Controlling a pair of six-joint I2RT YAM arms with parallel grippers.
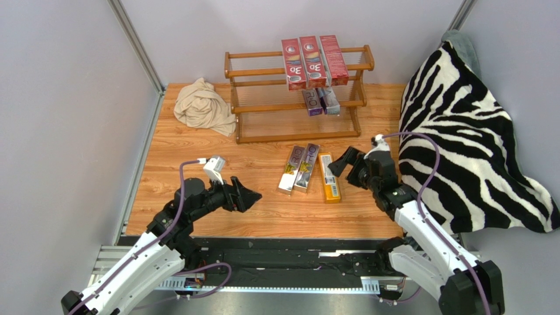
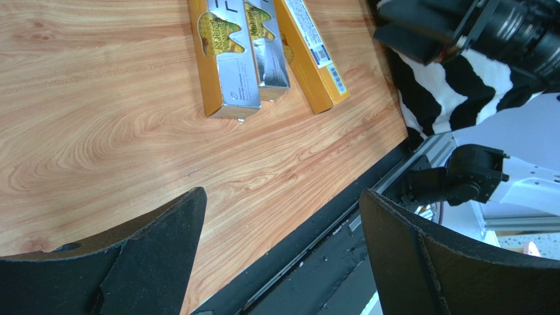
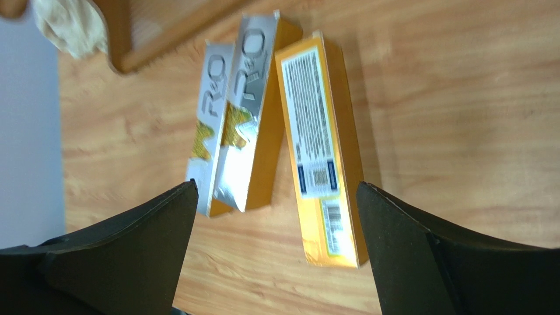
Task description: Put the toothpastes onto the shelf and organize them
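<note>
Cartons [image 1: 314,62] on shelf [image 1: 296,135], overhead only.

Overhead view and close wrist views share cartons [image 1: 306,167].

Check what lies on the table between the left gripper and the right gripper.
Two silver toothpaste cartons and one orange carton, side by side; the top view shows it.

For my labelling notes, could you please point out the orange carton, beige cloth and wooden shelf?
orange carton [image 1: 329,177]: top view, middle of its face.
beige cloth [image 1: 204,107]: top view, centre of the bundle.
wooden shelf [image 1: 296,135]: top view, bottom front rail.
</note>
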